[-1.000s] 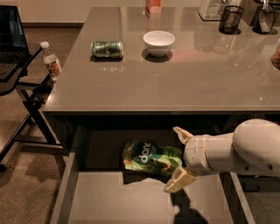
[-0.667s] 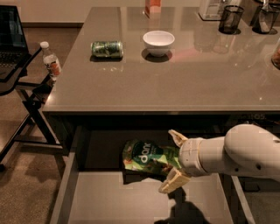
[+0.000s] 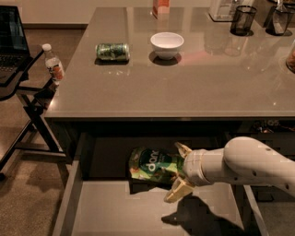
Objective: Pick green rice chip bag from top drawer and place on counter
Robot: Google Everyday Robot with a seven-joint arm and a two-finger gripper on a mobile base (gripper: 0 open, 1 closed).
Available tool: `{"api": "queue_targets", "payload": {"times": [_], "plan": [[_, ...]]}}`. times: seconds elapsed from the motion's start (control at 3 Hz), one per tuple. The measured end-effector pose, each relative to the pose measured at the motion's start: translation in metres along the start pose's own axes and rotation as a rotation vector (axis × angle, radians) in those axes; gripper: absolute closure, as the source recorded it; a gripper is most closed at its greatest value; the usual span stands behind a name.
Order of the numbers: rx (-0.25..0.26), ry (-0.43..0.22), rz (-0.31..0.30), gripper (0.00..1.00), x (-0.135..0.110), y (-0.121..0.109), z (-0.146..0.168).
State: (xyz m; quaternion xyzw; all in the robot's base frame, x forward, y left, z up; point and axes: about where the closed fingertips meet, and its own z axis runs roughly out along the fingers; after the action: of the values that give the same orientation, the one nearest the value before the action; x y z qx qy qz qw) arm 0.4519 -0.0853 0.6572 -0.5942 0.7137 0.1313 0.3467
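The green rice chip bag (image 3: 153, 168) is a crinkled light-green pouch with a dark round logo, lying at the back of the open top drawer (image 3: 115, 212), just under the counter's front edge. My gripper (image 3: 177, 174) reaches in from the right on a white arm. Its two pale fingers are spread, one above and one below the bag's right end. The counter (image 3: 193, 78) is a glossy grey-beige worktop above the drawer.
On the counter lie a green metal can (image 3: 112, 51) on its side, a white bowl (image 3: 167, 44), dark cups (image 3: 243, 20) and an orange carton (image 3: 161, 6) at the back. A water bottle (image 3: 53, 63) and a laptop (image 3: 13, 37) stand on a stand at left.
My gripper and arm have moved left, further onto the bag's right end. The bag has stayed in place.
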Motion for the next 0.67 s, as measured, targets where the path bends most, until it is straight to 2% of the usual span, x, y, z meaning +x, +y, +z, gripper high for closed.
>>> {"api": "queue_targets", "payload": {"times": [0.33,0.67], "plan": [[-0.015,0.002,0.018,0.00,0.0085,-0.0087,0.0233],[-0.020,0.001,0.018,0.19,0.0087,-0.0084,0.0262]]}}
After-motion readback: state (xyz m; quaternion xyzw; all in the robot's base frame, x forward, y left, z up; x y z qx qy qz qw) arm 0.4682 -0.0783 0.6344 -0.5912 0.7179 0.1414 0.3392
